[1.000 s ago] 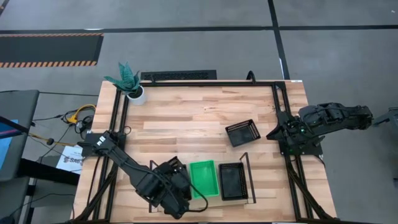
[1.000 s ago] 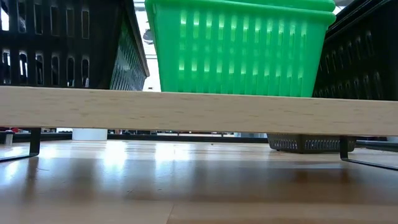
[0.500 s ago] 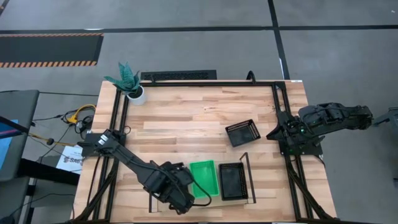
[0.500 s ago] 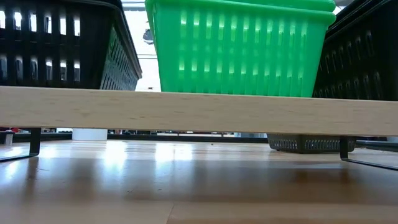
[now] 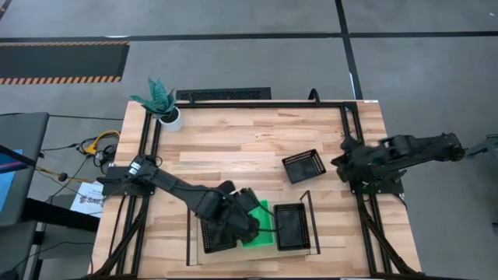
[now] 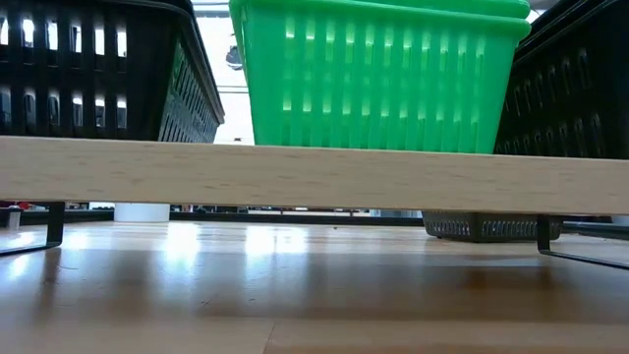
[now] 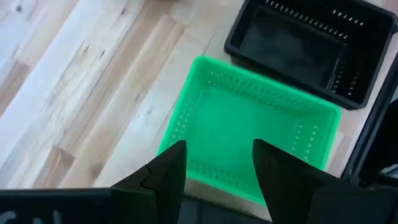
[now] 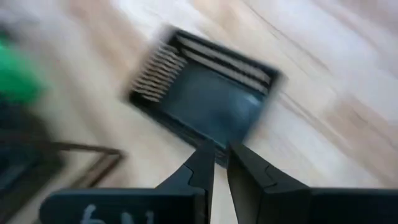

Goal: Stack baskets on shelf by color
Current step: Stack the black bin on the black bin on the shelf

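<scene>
Nearest us, along the near edge of the surface [image 5: 233, 148], sits the shelf [image 6: 314, 175], and we count three stacks on its board: a black basket [image 5: 219, 236] at the left end, the green basket [image 5: 261, 227] in the middle, and another black one [image 5: 292, 226] at the right end. From table height all three stand level on the board, side by side.

Our left claw [image 7: 214, 165] hangs over the shelf, above the seam between the left black basket and the green one. Its fingers are spread and hold nothing; we see the green basket's floor through the gap.

Farther back, alone on the bare surface, lies the loose black basket [image 5: 303, 166]. We judge this is the one still to be shelved. It lies skewed, its long axis running on a diagonal to the surface's edges, not square with the shelf.

Farthest off, at the right edge of the surface, is our right claw [image 5: 343, 163], fingers nearly pressed together and empty. The loose basket lies just inward of it, straight ahead in the right wrist view [image 8: 205, 99], but not touching. We judge the right arm far nearer than the left, so the pickup falls to it, and the claw must spread first.
</scene>
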You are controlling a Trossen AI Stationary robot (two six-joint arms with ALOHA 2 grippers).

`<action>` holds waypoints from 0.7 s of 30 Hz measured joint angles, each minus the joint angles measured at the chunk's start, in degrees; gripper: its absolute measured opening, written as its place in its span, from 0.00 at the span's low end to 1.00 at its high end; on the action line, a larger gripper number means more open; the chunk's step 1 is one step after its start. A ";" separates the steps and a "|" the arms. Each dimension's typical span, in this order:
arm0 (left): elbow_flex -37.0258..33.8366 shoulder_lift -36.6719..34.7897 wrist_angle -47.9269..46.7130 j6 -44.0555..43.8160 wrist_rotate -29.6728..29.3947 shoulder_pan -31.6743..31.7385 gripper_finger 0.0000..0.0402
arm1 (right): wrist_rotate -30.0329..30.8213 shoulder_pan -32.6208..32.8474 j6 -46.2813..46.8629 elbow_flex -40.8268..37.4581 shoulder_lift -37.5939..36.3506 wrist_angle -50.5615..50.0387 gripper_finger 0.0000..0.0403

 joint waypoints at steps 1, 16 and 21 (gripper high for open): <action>0.00 0.00 0.43 1.13 0.18 0.38 0.43 | 0.34 -0.29 2.54 -1.39 1.03 -1.23 0.16; 0.04 -0.02 1.02 7.29 1.02 2.53 0.43 | 3.19 -7.72 11.74 -9.34 19.83 9.98 0.05; 0.04 -0.02 1.01 7.36 1.02 2.53 0.43 | 3.09 -9.95 8.26 -9.34 28.42 19.74 0.03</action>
